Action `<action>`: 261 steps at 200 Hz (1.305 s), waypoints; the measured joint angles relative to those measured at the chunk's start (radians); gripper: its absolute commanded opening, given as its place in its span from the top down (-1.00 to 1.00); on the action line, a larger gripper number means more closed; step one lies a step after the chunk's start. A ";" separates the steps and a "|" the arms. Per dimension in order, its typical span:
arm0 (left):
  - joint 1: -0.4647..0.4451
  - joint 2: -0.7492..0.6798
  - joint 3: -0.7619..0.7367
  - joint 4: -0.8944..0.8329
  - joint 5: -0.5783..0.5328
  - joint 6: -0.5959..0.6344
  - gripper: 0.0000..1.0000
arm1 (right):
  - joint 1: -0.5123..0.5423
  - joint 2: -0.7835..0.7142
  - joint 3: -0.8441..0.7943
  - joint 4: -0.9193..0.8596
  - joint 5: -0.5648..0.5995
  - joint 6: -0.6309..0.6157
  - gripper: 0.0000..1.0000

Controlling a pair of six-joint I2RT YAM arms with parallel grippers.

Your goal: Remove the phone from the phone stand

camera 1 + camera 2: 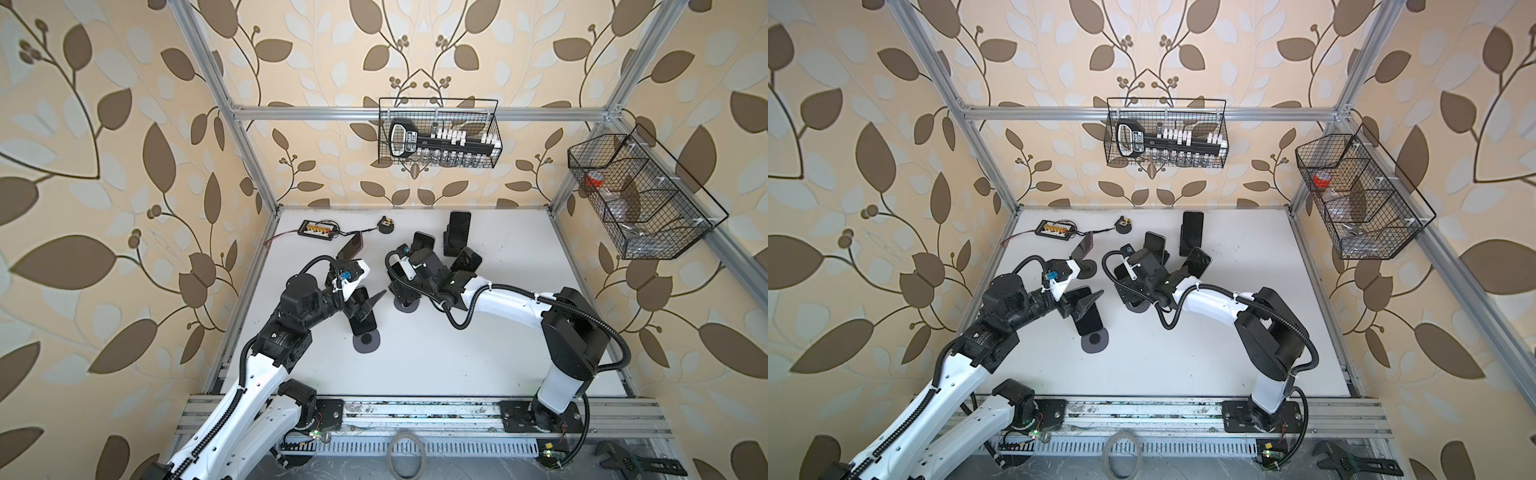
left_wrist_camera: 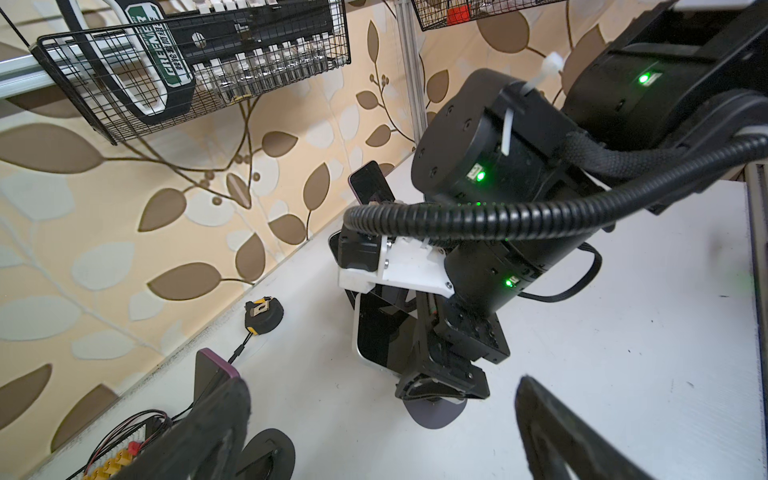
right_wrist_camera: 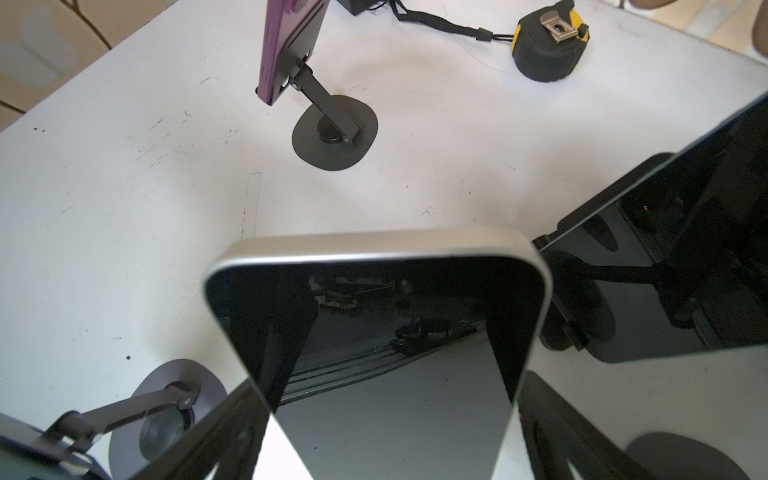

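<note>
- Straddling the silver-edged phone [image 3: 374, 316], the right gripper [image 3: 386, 390] is standing wide, with a finger [image 3: 232, 428] lying close along each long edge. Whether it is actually squeezing cannot be told.
- That phone is sitting tilted near the centre in both top views, mostly hidden under the right wrist. The grey base of its phone stand [image 2: 434, 415] is peeking out beneath the gripper.
- A dark neighbouring phone [image 3: 665, 270] is crowding one top corner of the silver-edged phone, its edge nearly touching.
- Off the other top corner, bare table is stretching across to the purple phone [image 3: 286, 41] on its own stand, well apart.
- The left gripper [image 1: 368, 301] is hovering just left of centre with its jaws spread wide and pinching nothing. It is hanging over another propped phone [image 1: 362, 322].
- Two more upright phones [image 1: 459, 226] are standing behind the cluster, toward the upper centre of the table.
- A tape measure [image 1: 386, 226] and a connector board [image 1: 318, 227] are lying near the far edge, at the table's upper left.
- The white table [image 1: 436, 365] is lying open across the lower centre of the frame, down to the rail carrying both arm bases. Aluminium frame posts are bounding its left and right edges.
</note>
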 measured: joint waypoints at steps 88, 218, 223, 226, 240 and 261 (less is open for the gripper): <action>0.000 0.005 0.000 -0.003 0.000 0.002 -0.98 | 0.000 0.000 0.000 0.000 0.000 -0.004 -0.80; -0.002 0.008 0.000 -0.004 0.000 0.004 -0.98 | 0.000 0.000 0.000 0.000 0.005 -0.014 -0.73; -0.004 0.008 0.000 -0.004 0.000 0.004 -0.98 | 0.000 0.000 0.000 0.000 0.005 -0.015 -0.72; -0.005 0.008 0.000 -0.004 0.000 0.004 -0.98 | 0.000 0.000 0.000 0.000 0.005 -0.015 -0.72; -0.006 0.008 0.000 -0.004 0.000 0.004 -0.98 | 0.000 0.000 0.000 0.000 0.006 -0.016 -0.68; -0.006 0.008 0.000 -0.004 0.000 0.004 -0.98 | 0.000 0.000 0.000 -0.002 0.008 -0.021 -0.63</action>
